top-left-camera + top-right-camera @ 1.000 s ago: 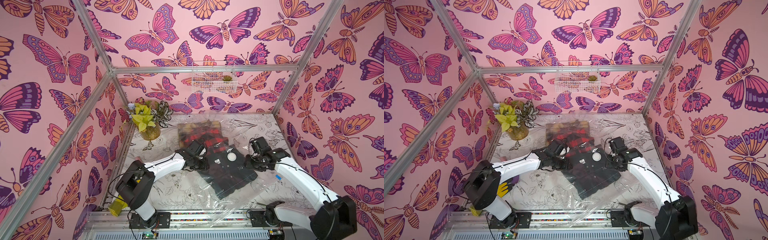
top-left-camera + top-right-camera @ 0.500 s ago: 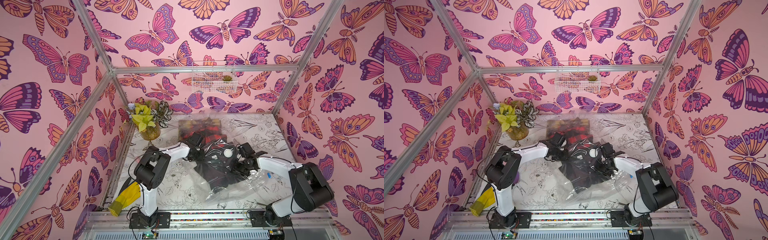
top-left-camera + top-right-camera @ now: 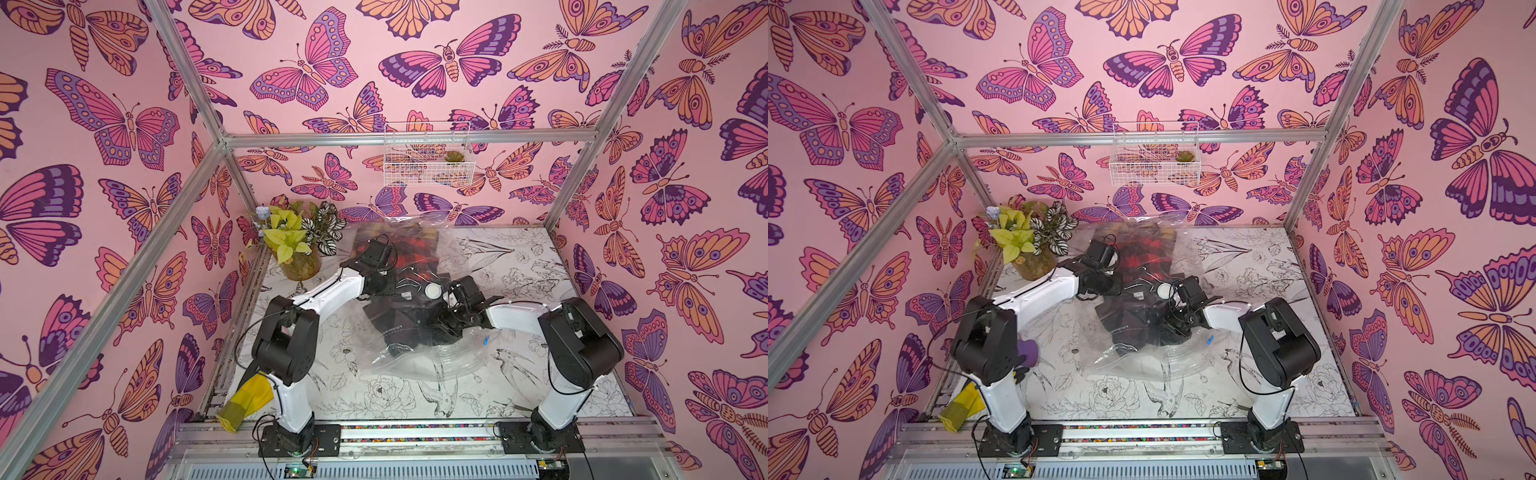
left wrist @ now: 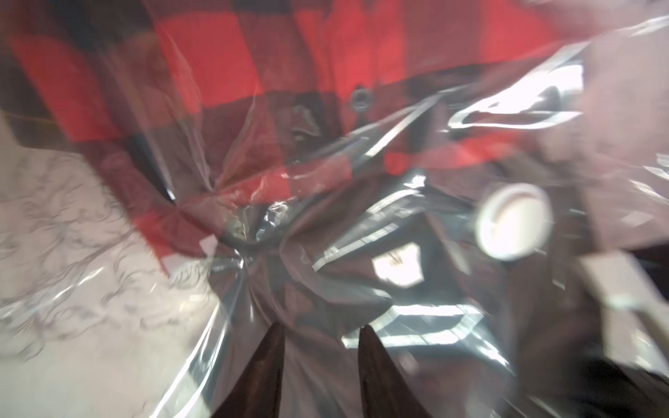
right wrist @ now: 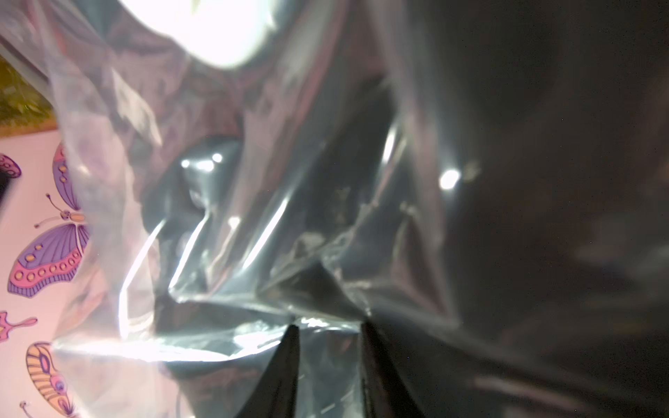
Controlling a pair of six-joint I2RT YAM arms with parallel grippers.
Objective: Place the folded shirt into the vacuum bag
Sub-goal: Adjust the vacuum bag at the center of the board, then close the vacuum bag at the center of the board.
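The vacuum bag (image 3: 419, 361) lies crumpled in the middle of the table, clear and crinkly, with its white valve disc (image 3: 433, 291) on top and a blue slider clip (image 3: 484, 340) at its right side. Under the film is a dark folded shirt (image 3: 399, 324); a red-and-black plaid garment (image 3: 409, 249) lies in the bag's far part. My left gripper (image 4: 320, 325) hovers over film and dark cloth, fingers apart. My right gripper (image 5: 329, 325) has its tips pushed into a taut fold of film beside the valve (image 5: 217, 29), fingers apart. In both top views the fingertips are hidden.
A potted plant (image 3: 297, 245) stands at the back left, close to the left arm's wrist (image 3: 376, 282). A white wire basket (image 3: 428, 160) hangs on the back wall. A yellow cloth (image 3: 247, 401) lies off the table's front left corner.
Both arms have folded inward and the left wrist has moved toward the back, the right one toward the middle. The bag, spread flat to the front edge before, is bunched up mid-table, and the dark shirt sits farther back.
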